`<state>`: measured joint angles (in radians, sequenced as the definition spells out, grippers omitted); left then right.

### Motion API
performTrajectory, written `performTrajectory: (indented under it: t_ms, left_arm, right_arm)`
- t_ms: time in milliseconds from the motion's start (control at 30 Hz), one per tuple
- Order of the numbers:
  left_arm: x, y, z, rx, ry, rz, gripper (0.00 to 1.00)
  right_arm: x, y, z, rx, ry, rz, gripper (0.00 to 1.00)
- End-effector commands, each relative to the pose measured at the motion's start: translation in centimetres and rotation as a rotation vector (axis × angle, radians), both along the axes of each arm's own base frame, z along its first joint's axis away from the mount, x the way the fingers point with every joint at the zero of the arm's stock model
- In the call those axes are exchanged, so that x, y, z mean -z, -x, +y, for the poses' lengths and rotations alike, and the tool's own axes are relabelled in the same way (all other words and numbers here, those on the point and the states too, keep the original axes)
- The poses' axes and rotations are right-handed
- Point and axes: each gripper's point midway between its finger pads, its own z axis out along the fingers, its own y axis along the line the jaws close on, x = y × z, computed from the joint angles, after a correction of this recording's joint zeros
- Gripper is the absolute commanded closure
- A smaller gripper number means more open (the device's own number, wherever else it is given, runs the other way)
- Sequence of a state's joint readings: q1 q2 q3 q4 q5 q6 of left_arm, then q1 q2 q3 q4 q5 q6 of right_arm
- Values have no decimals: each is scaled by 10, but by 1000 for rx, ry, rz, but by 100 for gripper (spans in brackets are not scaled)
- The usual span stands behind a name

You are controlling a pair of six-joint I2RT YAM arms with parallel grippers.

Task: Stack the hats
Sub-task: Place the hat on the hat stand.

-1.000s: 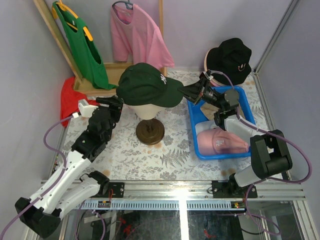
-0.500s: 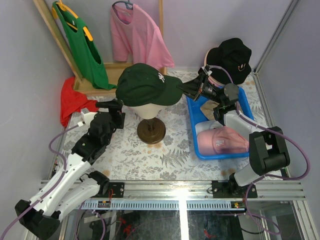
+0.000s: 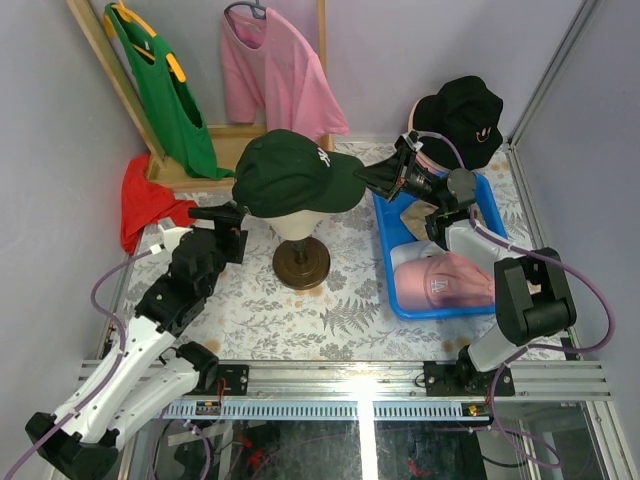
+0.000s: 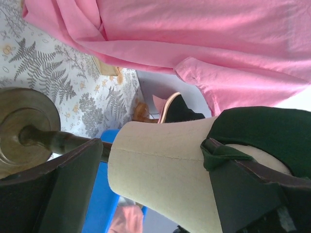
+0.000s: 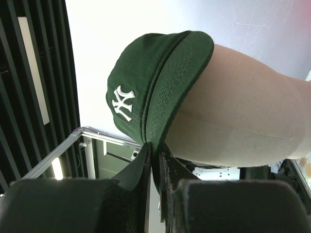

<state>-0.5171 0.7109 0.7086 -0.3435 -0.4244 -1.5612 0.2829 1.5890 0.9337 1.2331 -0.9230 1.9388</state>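
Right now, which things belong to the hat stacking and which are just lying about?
Job: green cap, pink cap, black bucket hat, tan cap.
Lying about: pink T-shirt, green T-shirt, red cloth, mannequin head, blue bin.

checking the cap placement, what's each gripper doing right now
left gripper: open, its fingers at the back of the mannequin head
right gripper: shut on the brim of the dark green cap
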Motion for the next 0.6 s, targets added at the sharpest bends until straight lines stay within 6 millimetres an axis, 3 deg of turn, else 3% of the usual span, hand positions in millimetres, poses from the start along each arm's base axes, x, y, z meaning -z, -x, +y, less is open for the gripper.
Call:
performTrajectory:
  t_ms: [0, 267, 333, 433, 567]
  left_arm:
    - [105, 52, 14, 185, -399, 306, 18]
    - [74, 43, 15, 212, -498, -43, 12]
    - [67, 42, 15, 213, -512, -110, 12]
    - [58, 41, 13, 216, -521, -186, 12]
    - [61, 38, 7, 243, -549, -203, 11]
  right_arm:
    - [30, -35, -16, 105, 15, 88, 100]
    - [23, -36, -17, 103, -16, 82, 100]
    - [32, -42, -15, 103, -11, 104, 100]
    - [32, -45, -15, 105, -14, 106, 100]
    - [32, -48, -14, 102, -18, 112, 100]
